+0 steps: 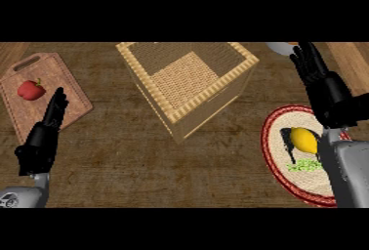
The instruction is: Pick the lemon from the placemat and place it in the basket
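Resting on the placemat (pixel 277 146), the lemon (pixel 305 140) lies beside the basket (pixel 189 93).

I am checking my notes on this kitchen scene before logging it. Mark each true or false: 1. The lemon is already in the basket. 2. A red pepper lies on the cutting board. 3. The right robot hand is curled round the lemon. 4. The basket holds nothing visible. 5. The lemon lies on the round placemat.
1. False: the lemon lies outside the basket.
2. True: the red pepper is on the cutting board.
3. False: the right robot hand is open, beyond the lemon.
4. True.
5. True: it lies on the placemat.
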Robot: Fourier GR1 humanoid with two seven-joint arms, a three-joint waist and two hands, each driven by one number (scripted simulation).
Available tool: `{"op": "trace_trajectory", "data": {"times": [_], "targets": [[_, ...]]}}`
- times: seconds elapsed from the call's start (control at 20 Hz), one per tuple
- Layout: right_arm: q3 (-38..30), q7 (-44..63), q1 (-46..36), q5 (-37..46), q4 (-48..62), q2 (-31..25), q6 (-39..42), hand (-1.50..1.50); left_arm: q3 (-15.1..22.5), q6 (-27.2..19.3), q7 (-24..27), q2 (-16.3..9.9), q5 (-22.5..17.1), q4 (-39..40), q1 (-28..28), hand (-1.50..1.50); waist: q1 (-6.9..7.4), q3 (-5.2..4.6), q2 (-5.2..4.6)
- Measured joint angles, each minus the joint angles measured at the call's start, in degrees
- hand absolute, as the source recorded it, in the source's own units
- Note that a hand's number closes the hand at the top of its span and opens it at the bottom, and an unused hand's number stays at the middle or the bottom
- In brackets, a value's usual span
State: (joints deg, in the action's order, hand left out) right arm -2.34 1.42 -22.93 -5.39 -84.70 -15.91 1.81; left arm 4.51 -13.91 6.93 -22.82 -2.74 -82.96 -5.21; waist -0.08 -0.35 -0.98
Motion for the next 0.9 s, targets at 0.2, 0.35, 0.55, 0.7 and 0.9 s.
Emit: {"op": "trace_trajectory", "data": {"times": [0.2,0.35,0.55,0.7,0.9], "targets": [[1.4,0.1,-0.5,-7.6,4.1,0.3,10.9,1.5,0.1,1.9,-0.7,-1.4,0.4,-0.3,-2.6,0.0,0.51,0.32,0.34],[0.3,0.5,0.4,-15.3,6.9,3.5,15.1,1.5,0.7,3.3,-0.6,-2.5,0.7,-1.5,-4.1,0.0,-0.11,0.95,0.17],[4.0,7.8,3.6,-26.4,6.9,9.4,22.0,-1.5,1.7,5.4,-2.0,-2.9,0.3,-2.7,-4.9,0.0,-0.02,0.71,0.67],[5.8,13.9,6.8,-28.8,-1.4,8.7,21.0,-1.5,1.8,6.5,-3.9,-3.2,0.6,-3.6,-5.6,0.0,-0.42,0.51,1.03],[4.2,17.8,2.6,-23.8,-6.7,1.9,18.8,-1.5,1.4,7.4,-4.5,-3.6,0.4,-4.0,-5.5,0.0,-0.35,0.34,1.2]]}}
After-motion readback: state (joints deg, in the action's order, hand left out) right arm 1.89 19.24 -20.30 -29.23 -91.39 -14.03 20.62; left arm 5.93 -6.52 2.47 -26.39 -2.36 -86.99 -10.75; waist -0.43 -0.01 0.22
